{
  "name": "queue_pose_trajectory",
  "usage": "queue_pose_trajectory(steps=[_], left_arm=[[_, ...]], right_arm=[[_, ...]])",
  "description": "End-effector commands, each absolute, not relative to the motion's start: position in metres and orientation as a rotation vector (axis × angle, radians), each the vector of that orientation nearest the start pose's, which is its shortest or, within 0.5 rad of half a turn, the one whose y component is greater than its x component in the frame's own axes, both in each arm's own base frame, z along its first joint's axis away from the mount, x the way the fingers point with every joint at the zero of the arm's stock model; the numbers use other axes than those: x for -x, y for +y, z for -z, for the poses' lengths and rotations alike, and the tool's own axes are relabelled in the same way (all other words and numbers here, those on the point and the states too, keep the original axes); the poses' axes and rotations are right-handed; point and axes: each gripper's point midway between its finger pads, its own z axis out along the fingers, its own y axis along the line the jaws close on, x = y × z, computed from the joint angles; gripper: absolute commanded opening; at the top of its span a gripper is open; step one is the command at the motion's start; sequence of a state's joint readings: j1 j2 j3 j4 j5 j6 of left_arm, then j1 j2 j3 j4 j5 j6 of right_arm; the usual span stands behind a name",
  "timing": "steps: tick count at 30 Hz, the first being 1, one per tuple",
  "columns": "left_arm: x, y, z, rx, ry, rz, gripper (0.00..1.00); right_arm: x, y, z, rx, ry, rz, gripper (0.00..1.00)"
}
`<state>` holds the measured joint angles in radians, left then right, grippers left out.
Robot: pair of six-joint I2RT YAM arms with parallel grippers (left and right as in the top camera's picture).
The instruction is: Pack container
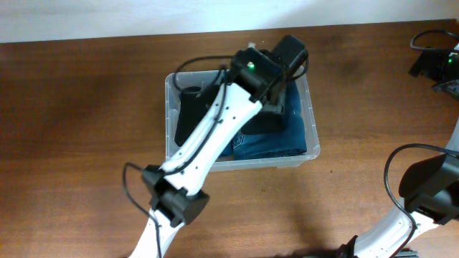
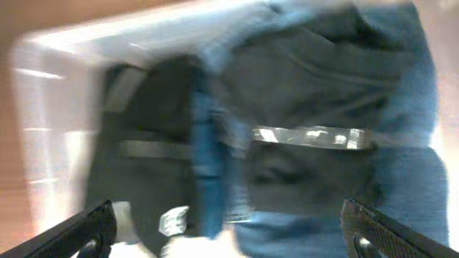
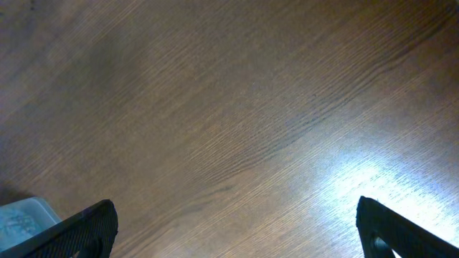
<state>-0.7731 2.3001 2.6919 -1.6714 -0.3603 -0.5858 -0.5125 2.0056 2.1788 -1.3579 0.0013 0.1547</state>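
Left gripper [image 2: 228, 218] first: fingers spread wide, nothing pinched, hanging right over the container [image 1: 313, 132], which sits mid-table [image 1: 86, 107] toward the far edge. Folded blue cloth [image 1: 276, 143] lies inside along the near wall, and a black piece [image 1: 190, 118] sits at the left end, so I judge the packing well along. I see nothing loose on the wood waiting to go in, and no lid anywhere. Now my right gripper [image 3: 235, 211]: spread too, empty, over bare wood well off to the side. What I cannot make out: my own arm [image 1: 215, 132] covers the tub's middle. The left wrist view is smeared, showing only dark fabric and a shiny strip [image 2: 308, 136]. A pale corner [image 3: 21, 218] at the right wrist view's edge is cut off.
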Motion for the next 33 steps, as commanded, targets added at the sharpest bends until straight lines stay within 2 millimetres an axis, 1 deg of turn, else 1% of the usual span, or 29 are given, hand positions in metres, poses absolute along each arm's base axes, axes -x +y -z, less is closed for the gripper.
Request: queue_pose_trajectory(steps=[1, 3, 5, 7, 10, 11, 14, 15, 16, 19, 22, 25, 27, 29, 31, 33], left_arm=[[-0.383, -0.232, -0.317, -0.13, 2.427, -0.28, 0.99], [-0.384, -0.216, -0.335, -0.2, 2.372, -0.361, 0.99], [-0.385, -0.2, -0.351, -0.218, 2.33, -0.417, 0.99], [-0.386, -0.178, -0.368, -0.157, 2.285, -0.46, 0.99], [-0.384, -0.148, -0.388, -0.141, 2.262, -0.487, 1.0], [-0.384, -0.137, -0.393, -0.144, 2.269, -0.478, 0.99], [-0.382, -0.113, -0.398, -0.2, 2.313, -0.422, 0.99], [-0.381, -0.098, -0.401, -0.244, 2.338, -0.368, 1.0], [-0.379, -0.09, -0.404, -0.269, 2.346, -0.332, 0.99], [-0.376, -0.072, -0.418, -0.328, 2.32, -0.208, 0.99], [-0.373, -0.057, -0.437, -0.266, 2.257, -0.129, 0.99], [-0.368, -0.045, -0.452, -0.217, 2.179, -0.112, 1.0], [-0.366, -0.042, -0.454, -0.199, 2.128, -0.11, 0.99], [-0.365, -0.042, -0.451, -0.189, 2.077, -0.104, 0.99], [-0.361, -0.042, -0.439, -0.181, 2.035, -0.098, 0.99], [-0.356, -0.041, -0.423, -0.177, 2.009, -0.092, 0.99]], right_arm=[[-0.398, -0.223, -0.233, -0.901, 2.588, 0.099, 0.98], [-0.398, -0.223, -0.233, -0.901, 2.588, 0.099, 0.98], [-0.398, -0.223, -0.233, -0.901, 2.588, 0.099, 0.98], [-0.398, -0.223, -0.233, -0.901, 2.588, 0.099, 0.98], [-0.398, -0.223, -0.233, -0.901, 2.589, 0.099, 0.98], [-0.398, -0.223, -0.233, -0.901, 2.588, 0.099, 0.99], [-0.398, -0.223, -0.233, -0.901, 2.588, 0.099, 0.98], [-0.398, -0.223, -0.233, -0.901, 2.588, 0.099, 0.98], [-0.398, -0.223, -0.233, -0.901, 2.589, 0.099, 0.98], [-0.398, -0.223, -0.233, -0.901, 2.589, 0.099, 0.98], [-0.398, -0.223, -0.233, -0.901, 2.589, 0.099, 0.98], [-0.398, -0.223, -0.233, -0.901, 2.589, 0.099, 0.98], [-0.398, -0.223, -0.233, -0.901, 2.588, 0.099, 0.98], [-0.398, -0.223, -0.233, -0.901, 2.588, 0.099, 0.98], [-0.398, -0.223, -0.233, -0.901, 2.588, 0.099, 0.98], [-0.398, -0.223, -0.233, -0.901, 2.589, 0.099, 0.98]])
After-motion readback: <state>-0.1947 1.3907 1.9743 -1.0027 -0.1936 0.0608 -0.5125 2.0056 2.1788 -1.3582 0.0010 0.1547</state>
